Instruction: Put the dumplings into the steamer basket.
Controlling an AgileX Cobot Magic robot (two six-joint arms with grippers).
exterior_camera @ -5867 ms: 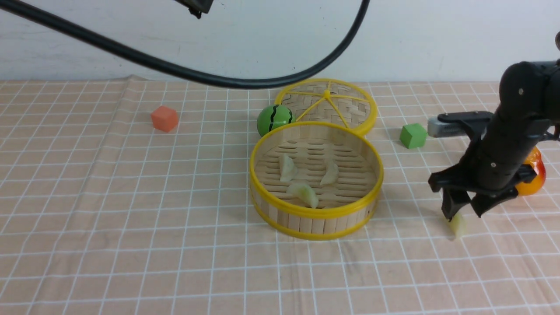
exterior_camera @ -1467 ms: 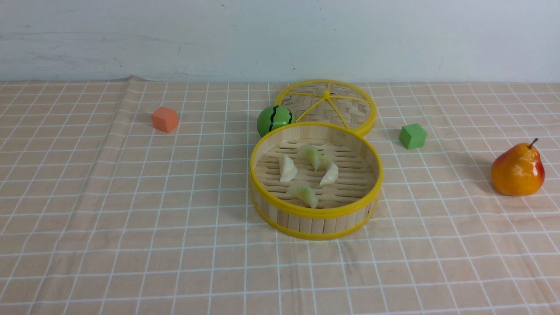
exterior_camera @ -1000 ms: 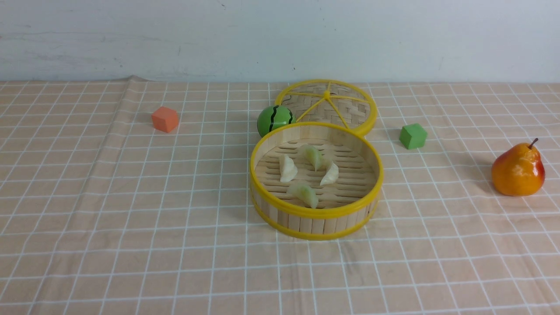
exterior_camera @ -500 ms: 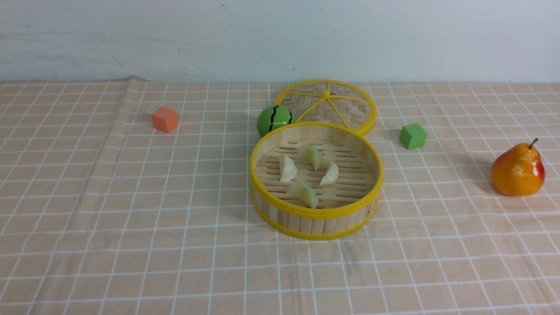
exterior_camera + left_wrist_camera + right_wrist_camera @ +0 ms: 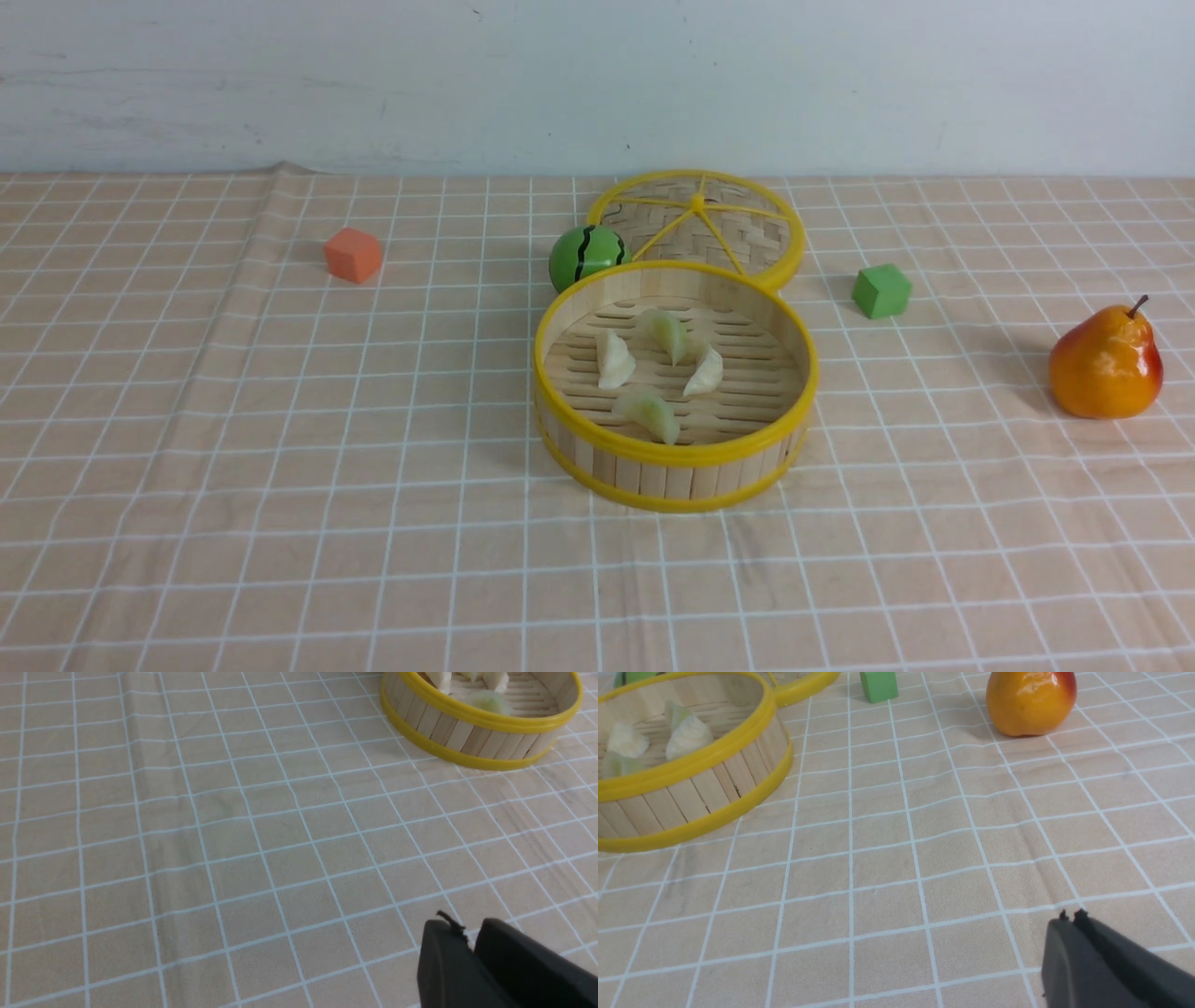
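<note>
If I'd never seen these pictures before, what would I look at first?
Probably the round steamer basket with bright yellow rims in the middle of the checked cloth, with four little dumplings lying inside it. Next, the shiny orange pear standing alone far to the right. Behind the basket sit its flat woven lid and a small green striped ball.

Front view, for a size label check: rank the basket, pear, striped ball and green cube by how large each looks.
1. Basket, by far.
2. Pear.
3. Striped ball, partly hidden behind the basket and farther back, so unsure.
4. Green cube.
</note>
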